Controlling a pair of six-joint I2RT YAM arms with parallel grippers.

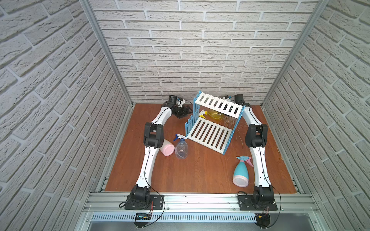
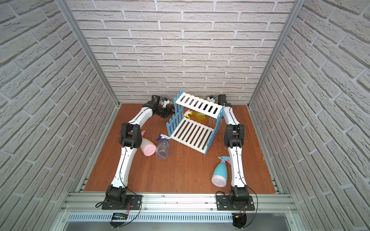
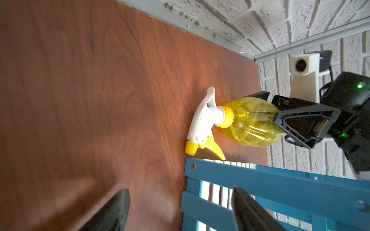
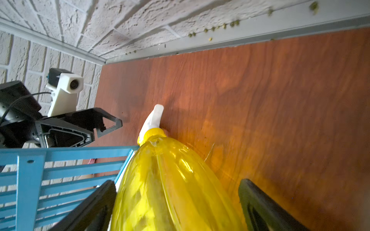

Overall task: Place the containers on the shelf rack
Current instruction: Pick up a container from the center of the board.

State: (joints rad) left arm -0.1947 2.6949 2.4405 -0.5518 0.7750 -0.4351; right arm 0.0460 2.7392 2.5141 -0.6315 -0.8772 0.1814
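The shelf rack (image 1: pixel 210 136) (image 2: pixel 192 134), white slats with blue fence sides, stands at the back middle. A yellow bottle (image 1: pixel 213 115) (image 3: pixel 252 122) (image 4: pixel 170 180) lies on its side on the table under the upper shelf. My right gripper (image 4: pixel 178 185) (image 3: pixel 270 106) is open around its fat end, one finger against it and the other apart; the top views hide it behind the rack. My left gripper (image 1: pixel 187 112) (image 3: pixel 181 192) is open and empty beside the rack's left panel. On the table lie a clear bottle (image 1: pixel 181 149), a cream-white bottle (image 1: pixel 167 149) and a light blue bottle (image 1: pixel 241 173).
The brick back wall (image 1: pixel 180 84) runs close behind the rack and both grippers. Thin straw-like fibres (image 1: pixel 238 128) lie by the rack's right panel. My left arm's elbow (image 1: pixel 153 135) partly covers the cream-white bottle, and my right forearm (image 1: pixel 259 166) runs beside the light blue one.
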